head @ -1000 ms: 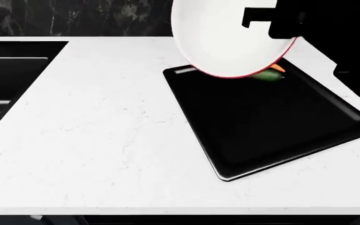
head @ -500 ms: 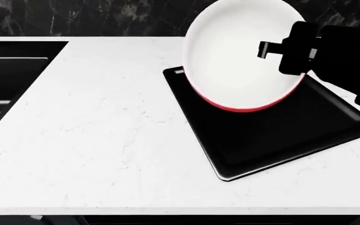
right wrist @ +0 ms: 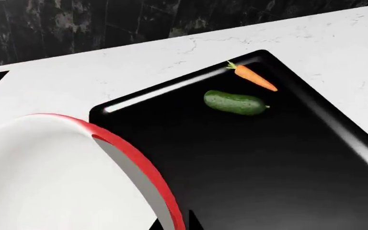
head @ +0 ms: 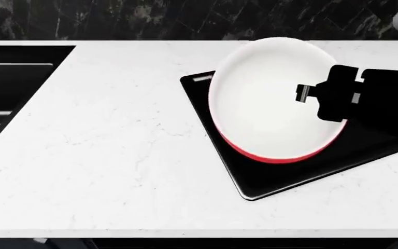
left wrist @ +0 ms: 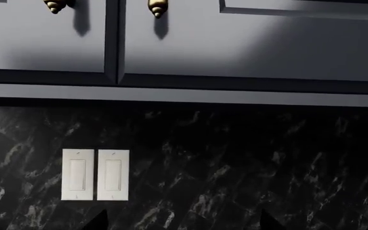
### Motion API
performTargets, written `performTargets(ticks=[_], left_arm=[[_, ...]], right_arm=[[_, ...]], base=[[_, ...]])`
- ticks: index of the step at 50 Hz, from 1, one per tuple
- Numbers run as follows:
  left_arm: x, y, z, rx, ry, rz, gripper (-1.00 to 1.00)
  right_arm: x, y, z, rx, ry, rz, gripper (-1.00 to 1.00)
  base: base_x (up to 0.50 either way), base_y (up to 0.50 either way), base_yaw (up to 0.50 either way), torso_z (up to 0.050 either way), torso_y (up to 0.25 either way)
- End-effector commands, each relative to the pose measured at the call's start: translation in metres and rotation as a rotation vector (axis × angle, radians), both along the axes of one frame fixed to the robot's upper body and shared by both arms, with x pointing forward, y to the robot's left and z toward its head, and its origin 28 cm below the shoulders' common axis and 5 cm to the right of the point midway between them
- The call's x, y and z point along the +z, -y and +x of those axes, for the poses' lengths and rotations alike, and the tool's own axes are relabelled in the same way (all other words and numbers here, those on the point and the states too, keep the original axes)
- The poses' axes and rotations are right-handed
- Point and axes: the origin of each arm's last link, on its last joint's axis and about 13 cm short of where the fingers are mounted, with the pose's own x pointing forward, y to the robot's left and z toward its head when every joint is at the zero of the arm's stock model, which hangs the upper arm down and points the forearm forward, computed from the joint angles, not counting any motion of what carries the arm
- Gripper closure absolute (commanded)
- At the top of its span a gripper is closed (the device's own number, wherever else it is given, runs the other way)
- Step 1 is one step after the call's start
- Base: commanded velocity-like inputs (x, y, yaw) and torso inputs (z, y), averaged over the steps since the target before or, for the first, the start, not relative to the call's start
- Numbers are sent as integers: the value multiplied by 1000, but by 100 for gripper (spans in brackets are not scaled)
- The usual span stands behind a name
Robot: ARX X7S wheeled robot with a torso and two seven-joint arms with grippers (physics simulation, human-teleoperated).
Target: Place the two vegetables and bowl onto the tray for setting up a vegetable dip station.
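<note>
My right gripper [head: 308, 94] is shut on the rim of the large red bowl with a white inside [head: 268, 98]. It holds the bowl tilted over the glossy black tray [head: 268, 184]. In the right wrist view the red rim [right wrist: 152, 177] passes between my fingertips, with the gripper [right wrist: 171, 224] at the frame's lower edge. The orange carrot [right wrist: 254, 77] and the dark green cucumber [right wrist: 235, 103] lie side by side on the tray [right wrist: 267, 167] near its far corner. The bowl hides both in the head view. My left gripper [left wrist: 182, 225] is open and empty, facing the wall.
The white marble counter [head: 116, 145] spreads left of the tray. A black recessed sink [head: 5, 83] sits at the far left. A dark marbled backsplash runs behind. The left wrist view shows two white wall switches [left wrist: 96, 174] under grey cabinets.
My right gripper has carried the bowl down and forward over the tray, and the bowl tilts flatter. It now covers the vegetables in the head view.
</note>
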Motion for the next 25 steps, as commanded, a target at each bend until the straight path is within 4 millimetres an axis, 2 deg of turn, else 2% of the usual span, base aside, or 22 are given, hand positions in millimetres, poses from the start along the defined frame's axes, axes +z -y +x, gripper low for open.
performTargets(ticks=[1,25], left_arm=[[0,0,0,0,2,2,-100],[0,1,0,1,2,3,-100]], right_arm=[[-3,5,-1,-13,-6,20,100],[-12,7,13,-24,-21,38,100]], base=[[0,0,0,0,0],[0,0,0,0,1]])
